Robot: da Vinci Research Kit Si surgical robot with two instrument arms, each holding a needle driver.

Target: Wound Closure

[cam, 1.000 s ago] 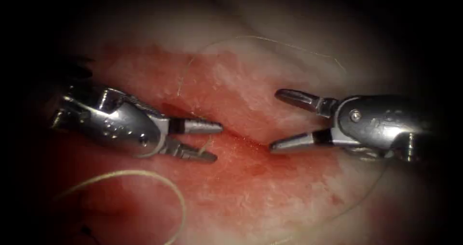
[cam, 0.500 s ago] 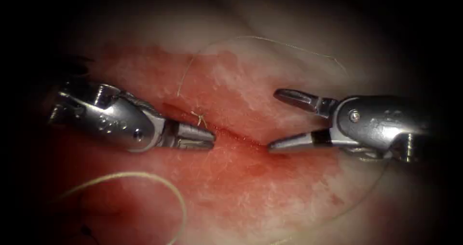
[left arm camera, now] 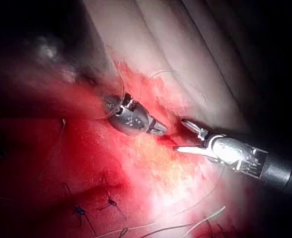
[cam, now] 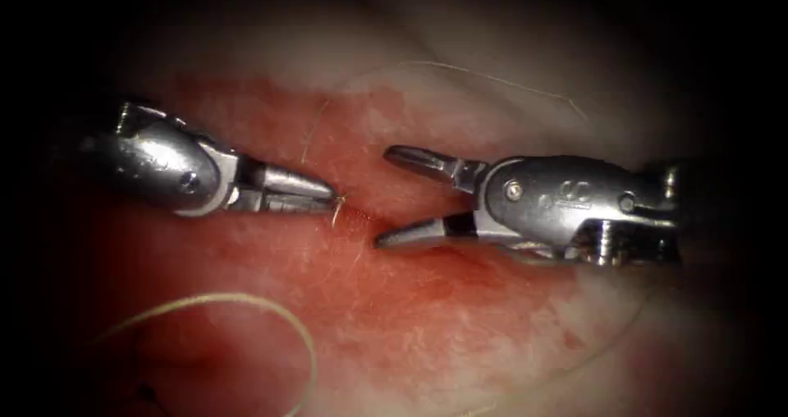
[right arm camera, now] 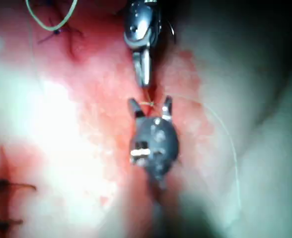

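Observation:
My left tool (cam: pixel 332 197) lies on the left of the cut (cam: pixel 361 217), jaws shut on a short thread end (cam: pixel 338 208) that rises from a knot on the cut. Facing it from the right, my right tool (cam: pixel 386 197) stands open, one jaw above and one below the cut line, holding nothing. In the right wrist view the right tool (right arm camera: pixel 150 105) straddles a fine thread (right arm camera: pixel 148 102) just beyond the left tool (right arm camera: pixel 145 83). The left wrist view has the left tool (left arm camera: pixel 159 130) tip to tip with the right tool (left arm camera: pixel 180 135).
A thick pale thread loop (cam: pixel 246 300) lies on the red-stained tissue (cam: pixel 427 335) at lower left. A thin thread (cam: pixel 460 67) arcs over the pale tissue above. Dark finished stitches (left arm camera: pixel 110 202) (right arm camera: pixel 2 186) sit further along the tissue.
The left jaws closed on the thread end at the knot and shifted up and slightly left. The right tool moved left toward the knot, jaws still wide.

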